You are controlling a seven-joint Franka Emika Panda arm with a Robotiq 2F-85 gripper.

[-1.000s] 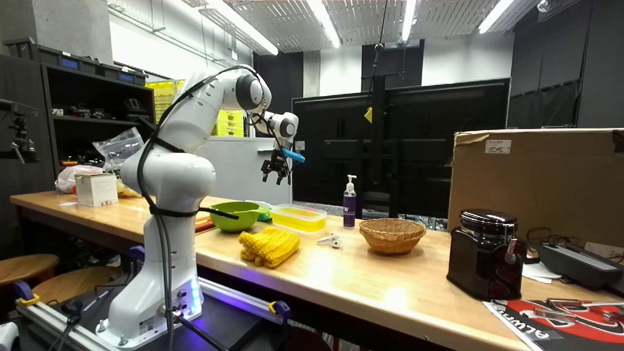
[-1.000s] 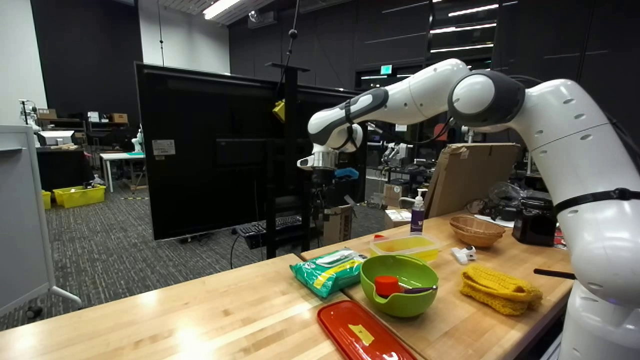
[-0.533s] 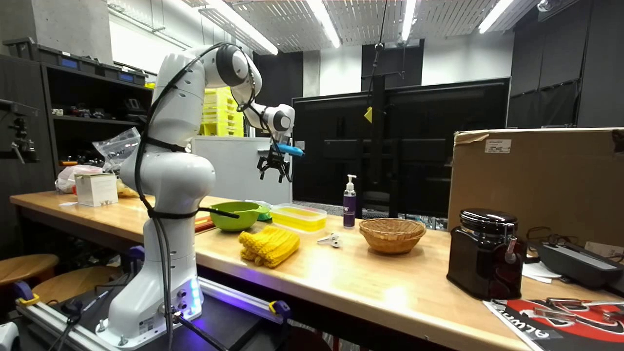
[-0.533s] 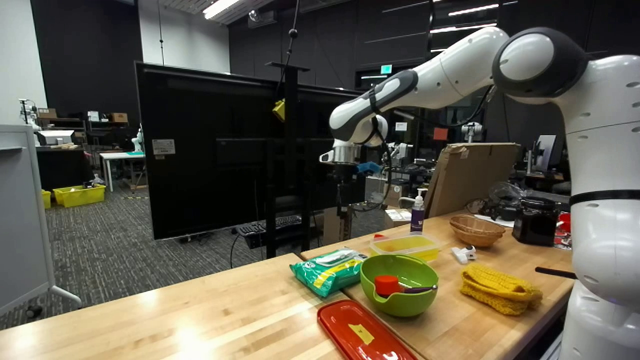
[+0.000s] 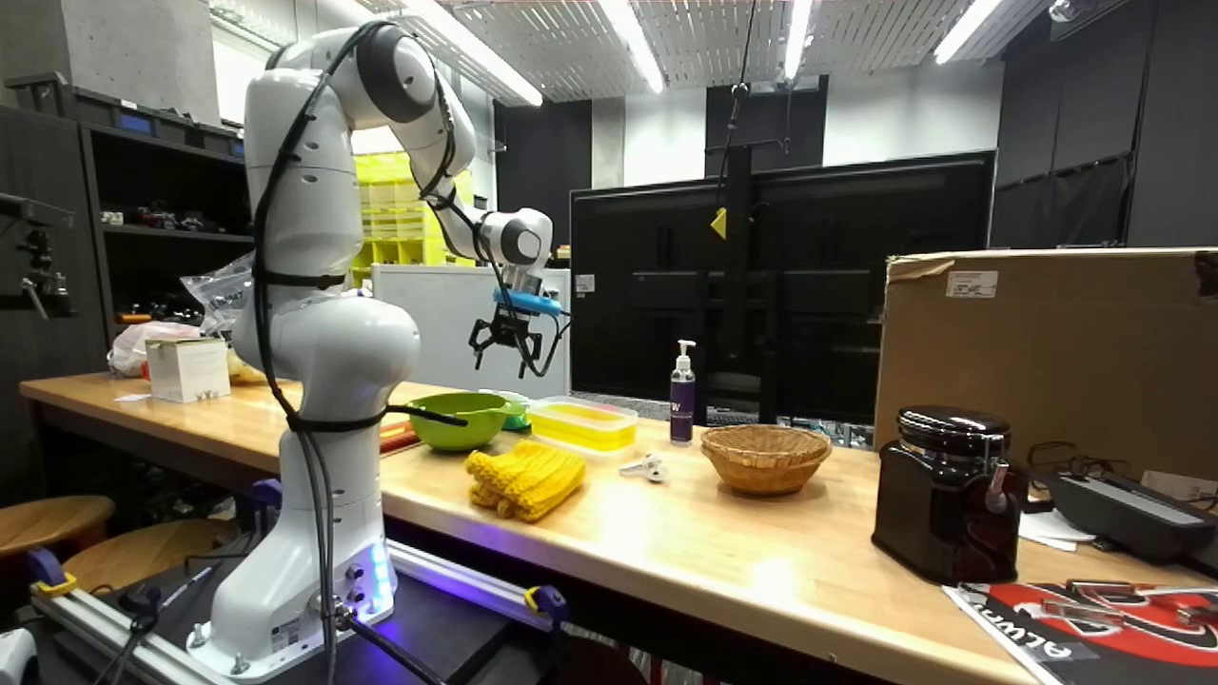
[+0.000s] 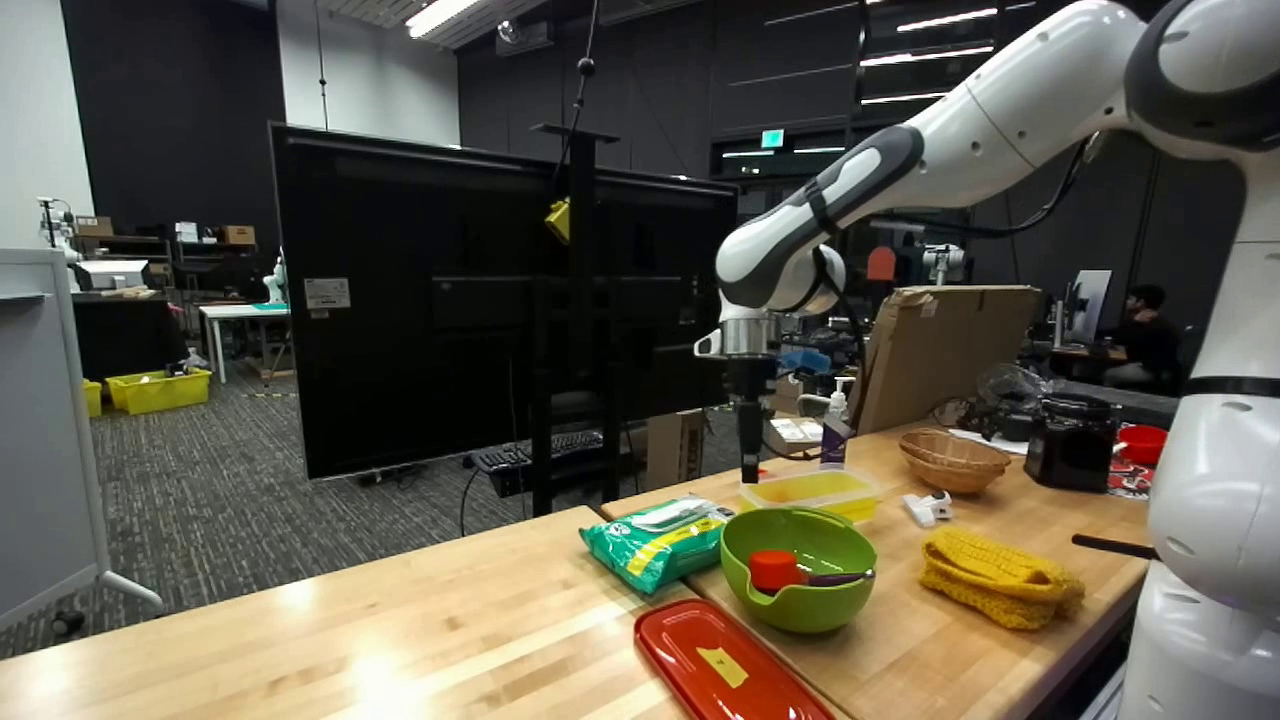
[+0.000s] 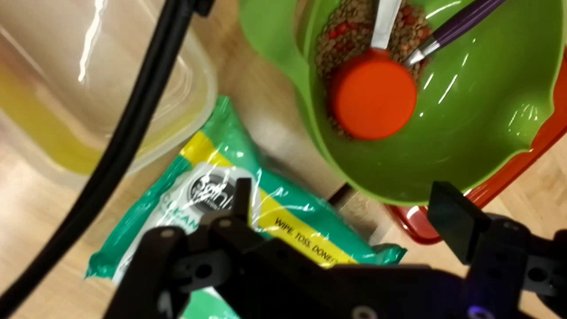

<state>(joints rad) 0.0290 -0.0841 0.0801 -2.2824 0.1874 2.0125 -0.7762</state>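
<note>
A pale wooden table point(image 6: 400, 630) spans the bottom of an exterior view. On it, low near the centre, are a green packet of wipes point(image 6: 650, 545), a green bowl point(image 6: 820, 610) and, at the bottom edge, a flat red tray point(image 6: 760, 685). Higher up, right of centre, stand a clear tub point(image 6: 852, 508) and pump bottle point(image 6: 835, 440); farther right, a wicker basket point(image 6: 955, 478), white clip point(image 6: 928, 511), yellow knitted cloth point(image 6: 1000, 582) and dark jar point(image 6: 1070, 455).

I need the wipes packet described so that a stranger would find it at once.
On the wooden table stands a green bowl. Beside it, near the clear tub, lies the wipes packet. Unlike both, it is a green pouch with printed words and a yellow stripe.
</note>
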